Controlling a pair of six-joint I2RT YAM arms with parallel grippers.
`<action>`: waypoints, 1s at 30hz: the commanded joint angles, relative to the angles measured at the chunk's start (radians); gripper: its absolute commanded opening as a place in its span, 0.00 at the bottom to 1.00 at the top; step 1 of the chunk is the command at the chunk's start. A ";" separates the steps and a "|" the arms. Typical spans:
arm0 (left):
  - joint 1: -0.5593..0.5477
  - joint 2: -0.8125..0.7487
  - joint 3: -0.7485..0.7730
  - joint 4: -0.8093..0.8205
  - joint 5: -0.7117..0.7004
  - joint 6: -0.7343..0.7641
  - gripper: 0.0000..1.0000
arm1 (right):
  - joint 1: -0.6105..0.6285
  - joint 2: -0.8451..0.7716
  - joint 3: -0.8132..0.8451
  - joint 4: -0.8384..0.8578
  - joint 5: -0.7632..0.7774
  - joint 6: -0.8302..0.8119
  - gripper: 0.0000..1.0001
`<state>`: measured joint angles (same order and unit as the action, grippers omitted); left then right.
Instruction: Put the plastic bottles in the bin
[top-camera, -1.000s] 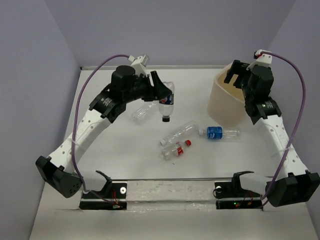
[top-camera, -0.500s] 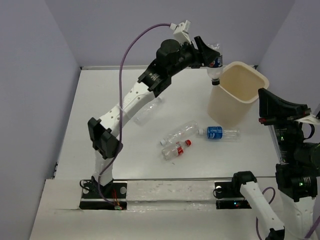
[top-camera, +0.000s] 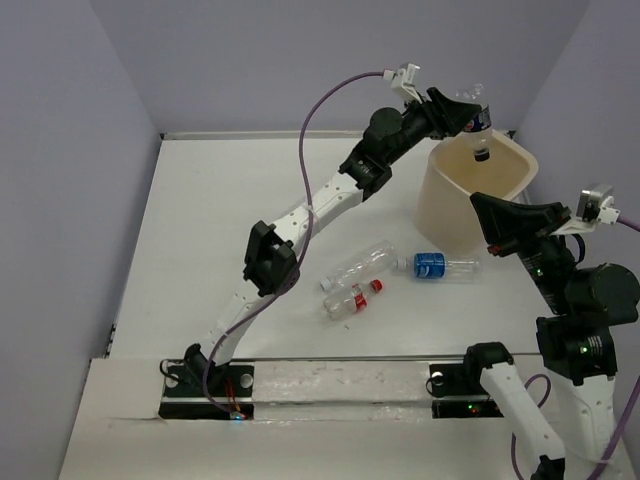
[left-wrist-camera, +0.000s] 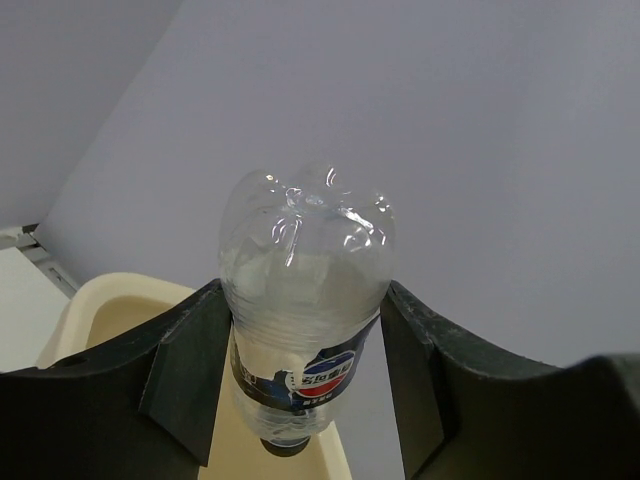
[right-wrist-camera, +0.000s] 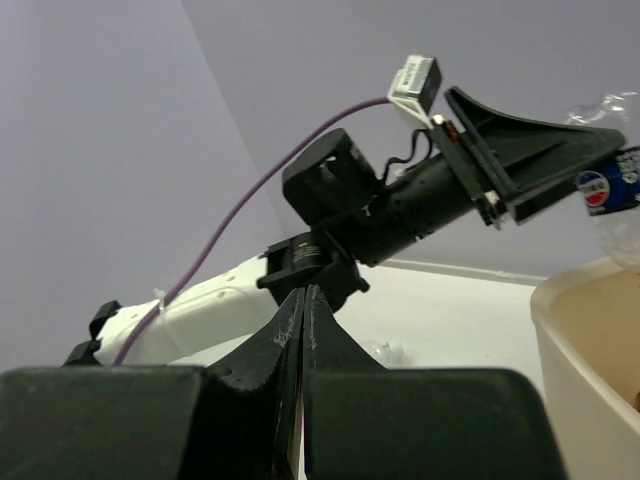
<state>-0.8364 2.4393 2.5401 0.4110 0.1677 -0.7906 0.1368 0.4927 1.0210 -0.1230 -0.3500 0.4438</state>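
My left gripper (top-camera: 466, 112) is shut on a clear plastic bottle (top-camera: 480, 128) with a blue label. It hangs cap down over the mouth of the cream bin (top-camera: 437, 205). In the left wrist view the bottle (left-wrist-camera: 305, 290) fills the gap between the black fingers (left-wrist-camera: 190, 370), with the bin's rim (left-wrist-camera: 115, 290) below. Four more bottles lie on the table: two clear ones (top-camera: 362, 264), a red-labelled one (top-camera: 352, 298) and a blue-labelled one (top-camera: 436, 265). My right gripper (top-camera: 477, 204) hovers shut and empty in front of the bin, its tips (right-wrist-camera: 303, 295) pressed together.
The left arm (top-camera: 320, 205) stretches diagonally across the table from the near edge to the bin. The right arm's body (top-camera: 590, 320) stands raised at the right edge. The back wall runs just behind the bin (right-wrist-camera: 590, 330).
The left arm has swung up and right with the bottle, from the table's middle to above the bin's mouth. The right arm has pulled back from the bin and its gripper has shut.
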 joint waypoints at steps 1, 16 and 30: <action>-0.029 -0.039 0.000 0.164 0.018 0.051 0.71 | -0.006 0.017 -0.010 0.068 -0.106 0.038 0.01; 0.103 -0.431 -0.352 -0.174 0.247 0.358 0.96 | -0.006 0.087 -0.012 0.180 -0.241 0.099 0.04; -0.016 -1.056 -1.498 -0.373 -0.111 0.616 0.99 | -0.006 0.208 -0.166 0.273 -0.397 0.184 0.21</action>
<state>-0.8299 1.3811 1.1507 0.1127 0.1806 -0.2375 0.1368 0.6846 0.9047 0.0700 -0.6598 0.5812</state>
